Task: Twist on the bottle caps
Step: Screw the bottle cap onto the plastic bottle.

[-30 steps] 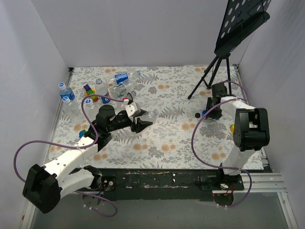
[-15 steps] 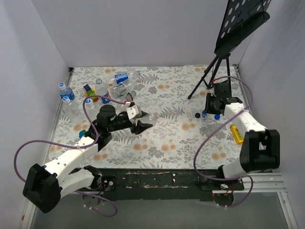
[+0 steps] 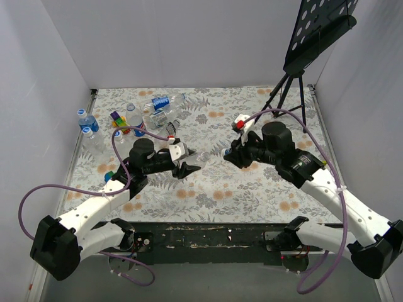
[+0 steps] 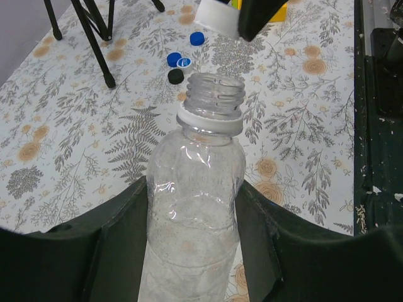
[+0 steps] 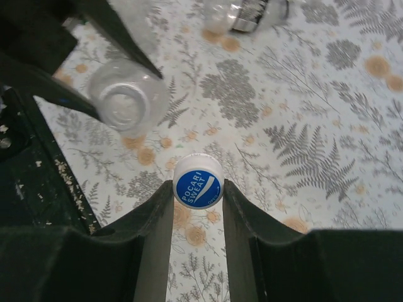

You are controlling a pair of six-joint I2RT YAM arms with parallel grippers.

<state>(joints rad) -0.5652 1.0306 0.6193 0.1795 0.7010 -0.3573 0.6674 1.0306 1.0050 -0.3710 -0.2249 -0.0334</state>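
The left gripper (image 4: 192, 217) is clamped on the body of a clear plastic bottle (image 4: 196, 182), one finger on each side. The bottle's open threaded neck, with its white collar ring, sticks out past the fingers toward the right arm. The right gripper (image 5: 197, 192) pinches a white screw cap (image 5: 198, 188) between its two fingers. The cap's blue printed top reads "POCARI SWEAT" and faces the wrist camera. The cap hangs just beyond the bottle mouth and slightly off to one side, close but not touching. Both arms meet over the middle of the floral-patterned table (image 3: 214, 189). Farther off, a few loose blue caps (image 4: 174, 59) and a black cap (image 4: 175, 76) lie on the table near black tripod legs (image 4: 94, 44). Other bottles (image 3: 160, 102), some standing and some lying, cluster at the far-left corner.
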